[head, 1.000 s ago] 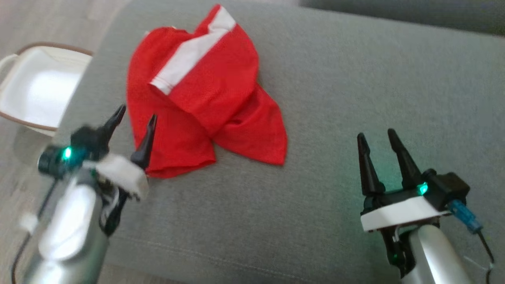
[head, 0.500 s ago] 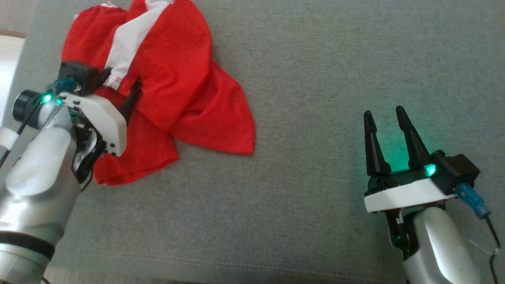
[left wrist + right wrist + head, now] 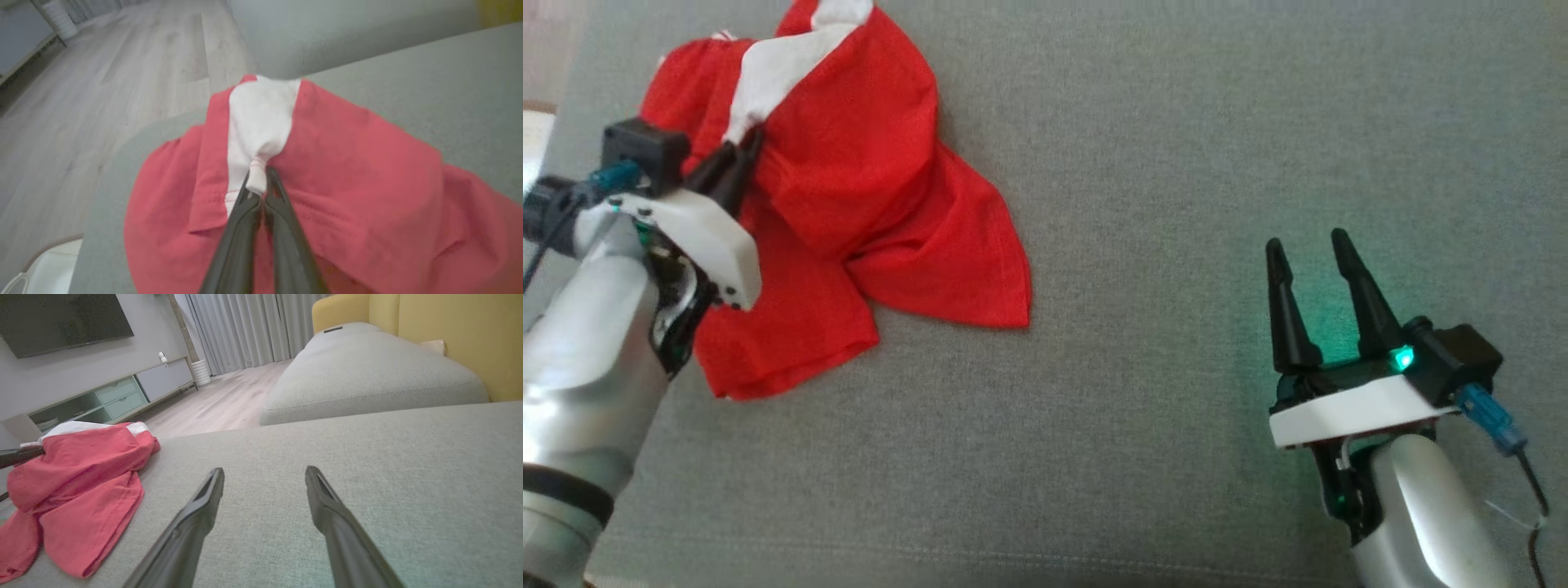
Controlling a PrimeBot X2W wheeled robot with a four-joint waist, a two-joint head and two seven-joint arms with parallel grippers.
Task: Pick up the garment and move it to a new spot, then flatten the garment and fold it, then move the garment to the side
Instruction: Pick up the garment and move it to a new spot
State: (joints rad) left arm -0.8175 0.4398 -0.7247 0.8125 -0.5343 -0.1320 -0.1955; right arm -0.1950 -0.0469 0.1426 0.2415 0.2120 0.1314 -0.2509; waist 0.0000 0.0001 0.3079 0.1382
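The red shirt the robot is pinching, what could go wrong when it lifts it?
The left gripper pinches only a small fold of the white stripe, so the garment might slip free. The garment lies by the cushion edge, with floor beyond; it could slide off. The right gripper stands open, far away, so one-handed lifting may leave it bunched.

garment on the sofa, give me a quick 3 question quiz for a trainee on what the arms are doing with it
1. True or false: the left gripper is shut on the garment.
2. Which part is pinched? A: a lower red corner. B: the end of the white stripe. C: nothing.
3. Fill in: the right gripper, over the grey cushion and apart from the garment, is ____.

Key: 1 true; 2 B; 3 open.
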